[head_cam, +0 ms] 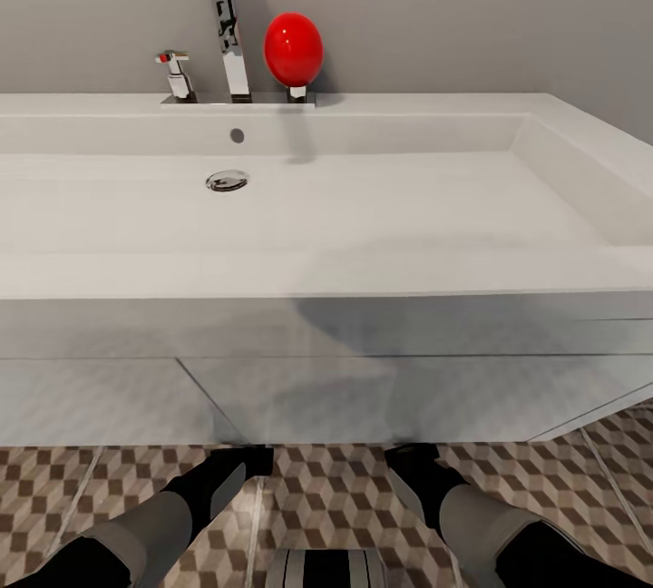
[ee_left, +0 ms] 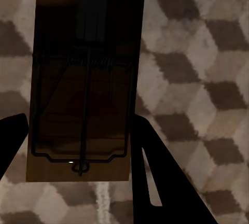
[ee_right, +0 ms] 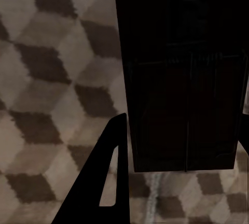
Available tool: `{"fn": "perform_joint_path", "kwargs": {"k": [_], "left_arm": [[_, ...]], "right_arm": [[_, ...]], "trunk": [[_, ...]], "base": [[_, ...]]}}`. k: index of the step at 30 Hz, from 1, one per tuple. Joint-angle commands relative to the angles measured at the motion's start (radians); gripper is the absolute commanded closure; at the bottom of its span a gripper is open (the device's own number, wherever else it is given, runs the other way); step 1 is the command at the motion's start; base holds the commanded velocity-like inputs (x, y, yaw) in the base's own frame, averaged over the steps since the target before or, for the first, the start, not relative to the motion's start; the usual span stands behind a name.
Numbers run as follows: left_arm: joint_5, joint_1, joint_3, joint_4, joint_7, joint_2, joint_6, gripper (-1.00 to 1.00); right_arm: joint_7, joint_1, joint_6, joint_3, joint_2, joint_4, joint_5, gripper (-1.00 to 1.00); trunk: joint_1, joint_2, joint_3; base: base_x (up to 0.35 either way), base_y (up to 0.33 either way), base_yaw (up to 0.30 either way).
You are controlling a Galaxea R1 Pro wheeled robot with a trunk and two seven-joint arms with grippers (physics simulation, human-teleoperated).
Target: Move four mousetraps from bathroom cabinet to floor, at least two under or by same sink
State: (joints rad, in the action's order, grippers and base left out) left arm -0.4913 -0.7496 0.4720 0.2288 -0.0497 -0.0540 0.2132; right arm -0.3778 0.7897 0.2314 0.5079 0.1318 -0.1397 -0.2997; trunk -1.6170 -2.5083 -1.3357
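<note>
Directly ahead in the head view we face the sink (head_cam: 363, 207), a wide white basin with a chrome tap (head_cam: 225, 21) and a red egg-shaped object (head_cam: 293, 48) at its back edge, sitting on a white vanity (head_cam: 363, 379). Both forearms reach down toward the cube-patterned bathroom floor (head_cam: 336, 497) at the vanity's foot. In the left wrist view we see a tan mousetrap (ee_left: 83, 79) with a dark wire frame lying between the left gripper (ee_left: 78, 146) fingers; the jaws stand at either side of the board, but we cannot tell whether they press on it. In the right wrist view a second mousetrap (ee_right: 181, 73), very dark, lies between the right gripper (ee_right: 179, 146) fingers; contact there is likewise unclear.
</note>
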Motion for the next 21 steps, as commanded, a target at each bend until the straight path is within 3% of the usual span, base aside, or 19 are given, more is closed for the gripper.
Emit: {"fn": "perform_joint_path", "kwargs": {"k": [1, 21], "left_arm": [[-0.007, -0.011, 0.010, 0.020, -0.006, 0.000, 0.006, 1.00], [-0.007, -0.011, 0.010, 0.020, -0.006, 0.000, 0.005, 1.00]], "right_arm": [[-0.006, 0.078, 0.006, 0.011, 0.000, -0.003, -0.003, 1.00], [-0.006, 0.077, 0.002, 0.012, 0.007, -0.012, 0.003, 1.00]], "trunk": [[0.000, 0.000, 0.000], [0.000, 0.000, -0.007]], "base": [[0.000, 0.000, 0.000], [0.000, 0.000, 0.014]]}}
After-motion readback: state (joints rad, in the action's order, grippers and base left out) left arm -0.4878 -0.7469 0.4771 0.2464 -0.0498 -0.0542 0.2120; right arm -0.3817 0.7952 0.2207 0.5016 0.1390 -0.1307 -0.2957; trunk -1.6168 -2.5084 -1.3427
